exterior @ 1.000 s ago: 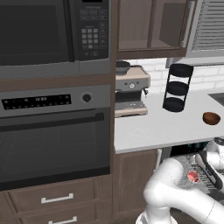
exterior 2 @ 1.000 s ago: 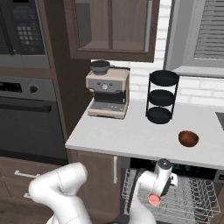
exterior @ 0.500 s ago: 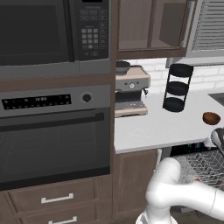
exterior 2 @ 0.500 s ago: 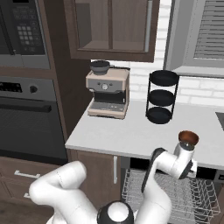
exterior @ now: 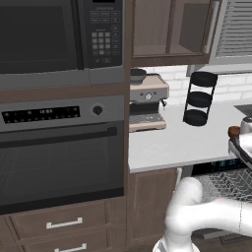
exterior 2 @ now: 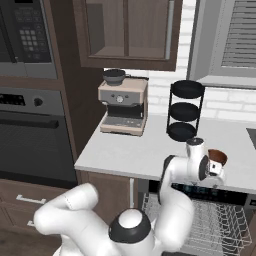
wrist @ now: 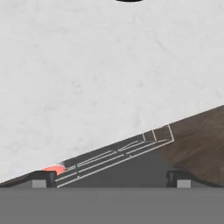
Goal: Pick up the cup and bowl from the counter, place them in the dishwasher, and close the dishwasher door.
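Bowl [exterior 2: 217,156] on counter [exterior 2: 130,152], gripper [exterior 2: 216,172] at its 6 o'clock, fingers spread wide, empty, arm raised over dishwasher [exterior 2: 220,220].

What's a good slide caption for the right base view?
Franka arm raises its open gripper beside the brown bowl on the counter, above the open dishwasher's wire rack.

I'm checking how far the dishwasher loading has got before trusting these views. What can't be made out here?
- Bowl: right base view, partly behind the gripper; left base view, also partly behind the gripper.
- Cup: the red patch in the hand view is too small to identify.
- Dishwasher door: below the frame; rack partly behind the arm.
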Motion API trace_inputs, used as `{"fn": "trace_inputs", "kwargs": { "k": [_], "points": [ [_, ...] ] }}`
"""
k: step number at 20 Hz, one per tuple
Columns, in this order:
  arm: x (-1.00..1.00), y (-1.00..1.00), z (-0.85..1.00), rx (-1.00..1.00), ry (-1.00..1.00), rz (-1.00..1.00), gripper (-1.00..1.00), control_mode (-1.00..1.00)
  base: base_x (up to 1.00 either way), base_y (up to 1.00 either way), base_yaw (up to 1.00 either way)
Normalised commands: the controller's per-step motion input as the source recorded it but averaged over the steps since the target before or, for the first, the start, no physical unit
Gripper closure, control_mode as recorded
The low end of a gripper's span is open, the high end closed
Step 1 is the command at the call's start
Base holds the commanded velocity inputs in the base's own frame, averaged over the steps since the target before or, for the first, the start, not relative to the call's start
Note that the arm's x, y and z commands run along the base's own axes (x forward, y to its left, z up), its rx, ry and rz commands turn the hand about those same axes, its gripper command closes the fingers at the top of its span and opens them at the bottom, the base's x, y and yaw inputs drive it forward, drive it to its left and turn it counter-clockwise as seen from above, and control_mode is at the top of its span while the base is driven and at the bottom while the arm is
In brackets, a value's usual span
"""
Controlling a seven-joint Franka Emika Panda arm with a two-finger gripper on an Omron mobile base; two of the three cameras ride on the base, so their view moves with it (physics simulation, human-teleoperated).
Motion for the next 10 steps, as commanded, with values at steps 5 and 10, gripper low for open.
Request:
{"fn": "trace_inputs", "kwargs": {
  "k": [5, 10],
  "points": [
    [0.24, -0.05, 1.00, -0.08, 0.03, -0.04, -1.00, -1.00, 0.00, 0.00, 0.00],
    [0.21, -0.08, 0.65, 0.05, -0.02, 0.00, -1.00, -1.00, 0.00, 0.00, 0.00]
  ]
}}
